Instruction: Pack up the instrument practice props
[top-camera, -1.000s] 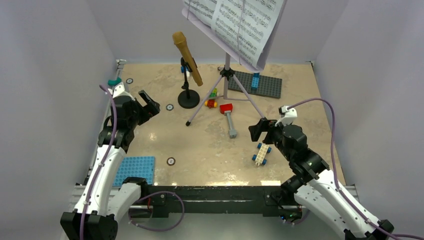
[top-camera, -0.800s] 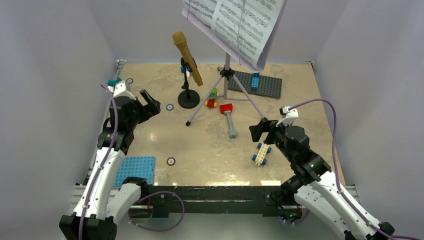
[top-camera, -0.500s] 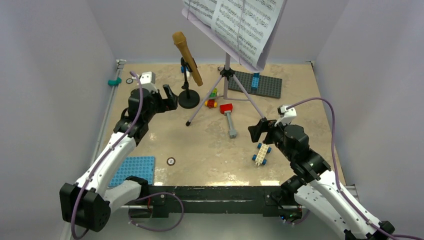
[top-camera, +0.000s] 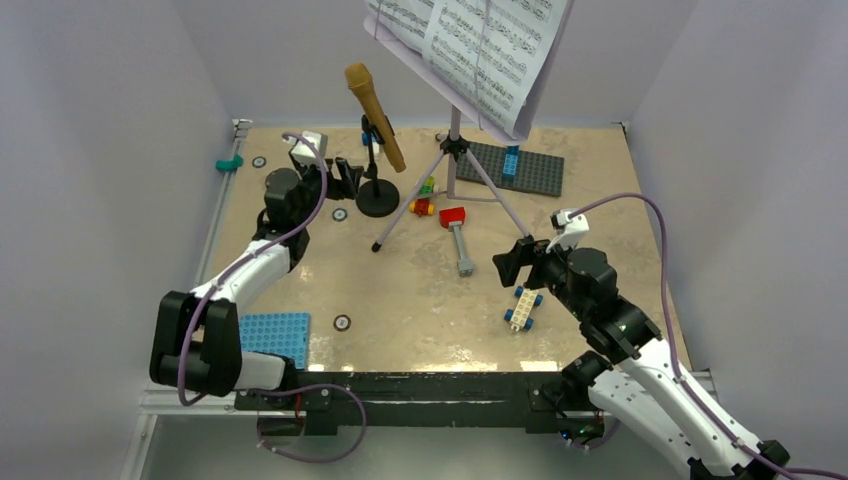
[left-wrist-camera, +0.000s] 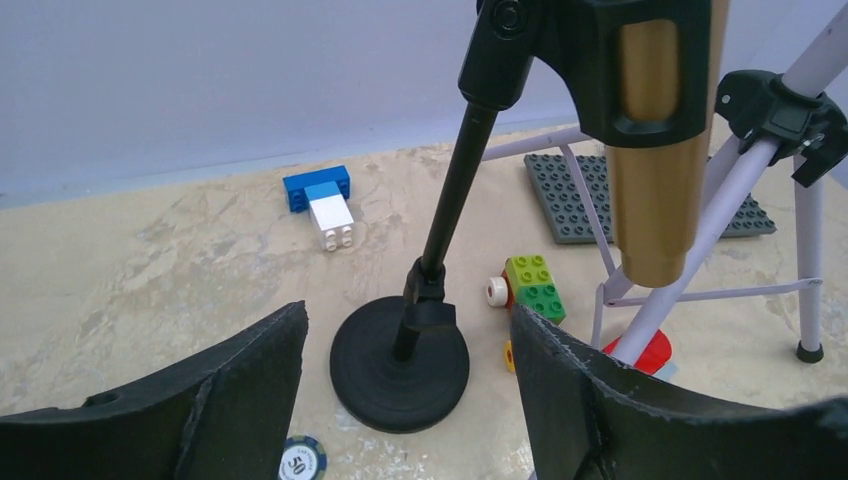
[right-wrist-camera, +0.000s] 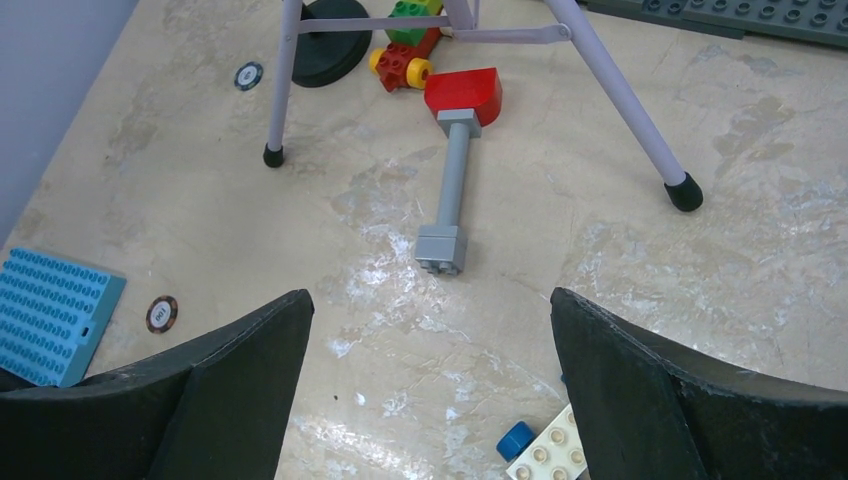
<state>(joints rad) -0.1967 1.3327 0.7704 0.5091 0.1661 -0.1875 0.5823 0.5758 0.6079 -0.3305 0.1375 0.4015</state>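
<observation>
L arm has swung in from the left edge. L gripper (top-camera: 350, 178) is now just left of the mic stand (top-camera: 377, 197), jaws apart and nothing held; in wrist view the base sits btwn its fingers, untouched. Gold mic (top-camera: 376, 117) is clipped on top, tilted. Sheets (top-camera: 470, 50) rest on the music stand (top-camera: 455, 150) desk. R gripper (top-camera: 510, 265) is unmoved, wide open, empty, near the hammer (top-camera: 458, 235).

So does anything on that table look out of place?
The toy hammer lies flat between the legs of the music stand, and coloured bricks sit loose beside the mic stand: toys strewn among music gear. Nothing looks spilled or broken.
</observation>
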